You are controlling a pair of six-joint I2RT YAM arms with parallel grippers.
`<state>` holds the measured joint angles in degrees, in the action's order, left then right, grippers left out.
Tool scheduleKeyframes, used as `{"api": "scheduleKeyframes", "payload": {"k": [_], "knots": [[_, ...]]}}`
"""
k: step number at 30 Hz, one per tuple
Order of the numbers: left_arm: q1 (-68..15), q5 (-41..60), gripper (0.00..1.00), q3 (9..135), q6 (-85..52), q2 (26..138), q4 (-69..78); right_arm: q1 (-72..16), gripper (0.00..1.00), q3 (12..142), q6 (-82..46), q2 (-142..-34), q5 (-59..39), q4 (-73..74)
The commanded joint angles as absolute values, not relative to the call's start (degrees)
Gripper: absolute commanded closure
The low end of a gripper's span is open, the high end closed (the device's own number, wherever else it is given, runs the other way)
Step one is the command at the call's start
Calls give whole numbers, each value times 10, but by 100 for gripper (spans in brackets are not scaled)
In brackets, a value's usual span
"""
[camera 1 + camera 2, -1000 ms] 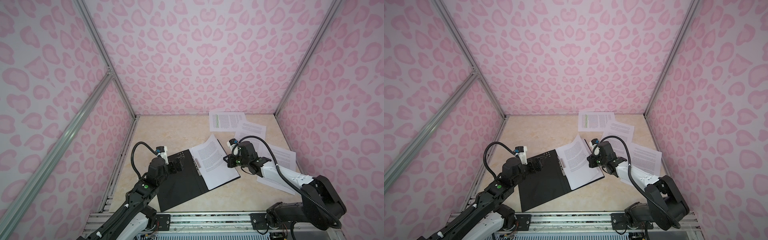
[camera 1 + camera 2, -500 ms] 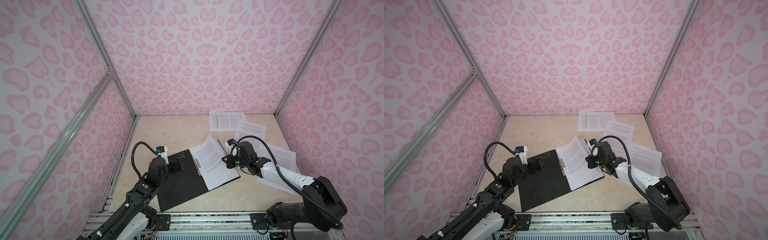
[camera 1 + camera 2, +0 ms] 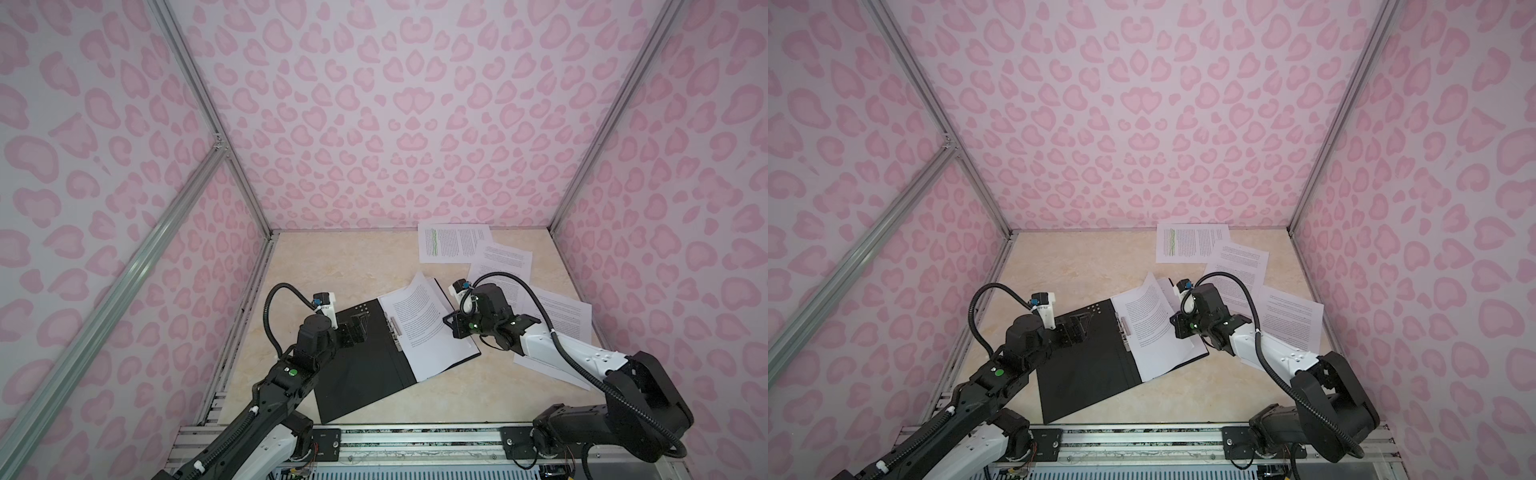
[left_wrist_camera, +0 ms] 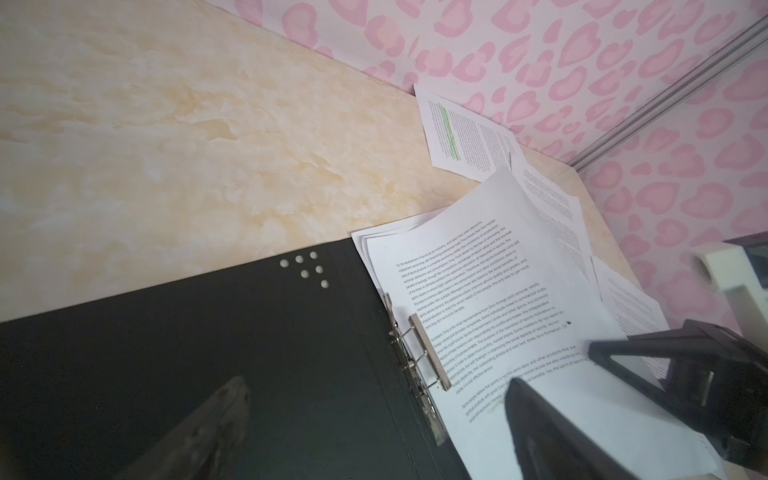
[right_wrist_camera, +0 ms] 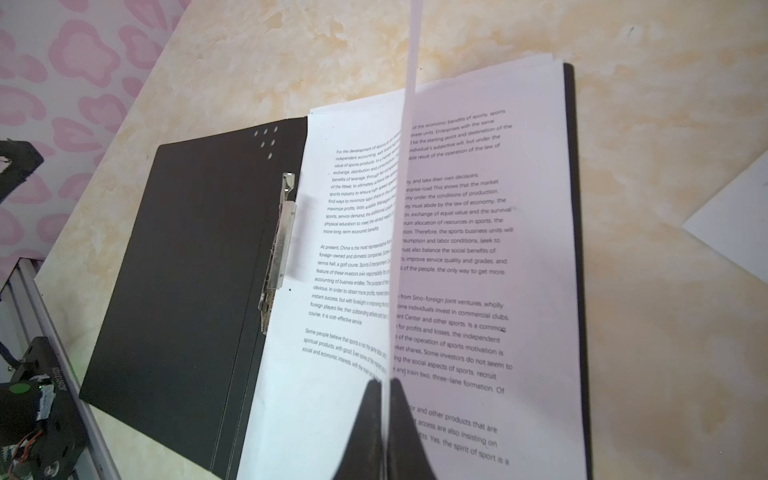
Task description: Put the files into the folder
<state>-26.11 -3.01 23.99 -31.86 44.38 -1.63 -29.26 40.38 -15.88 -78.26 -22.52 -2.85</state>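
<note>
folder (image 3: 361,365) lies open on the worktop (image 3: 332,266), stack (image 5: 457,249) on its right half. right tool (image 5: 385,386) pinches the lifted edge of the top sheet (image 5: 353,249); left tool (image 3: 360,326) gapes wide over the bare flap. lower the edge flat, square to the stack, before releasing; loose sheets (image 3: 503,259) wait behind.

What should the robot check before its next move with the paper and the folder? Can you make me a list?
1. Folder open and flat: ok.
2. Right claw pinching the top sheet: ok.
3. Top sheet lined up with the stack: not ok, it curls up, skewed.
4. Left claw open, over the folder's bare half, off the papers: ok.
5. Metal clip gripping the stack: cannot tell.
6. All files inside: not ok; the green-highlighted sheet and others lie outside.
</note>
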Motion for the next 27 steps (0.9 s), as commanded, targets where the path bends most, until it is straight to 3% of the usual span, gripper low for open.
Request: {"api": "scheduleKeyframes", "payload": {"k": [1,6,8,12,27], "knots": [[-260,-30,2,245,-316,444,0,-293,81,408,-156,-788,-219,-25],[-260,-29,2,244,-316,444,0,-292,57,409,-163,-795,-190,-31],[-260,-30,2,244,-316,445,0,-291,41,411,-169,-800,-171,-36],[-260,-28,2,245,-317,444,0,-284,30,419,-177,-823,-152,-48],[-260,-25,2,246,-317,453,2,-284,29,435,-189,-878,-150,-41]]}}
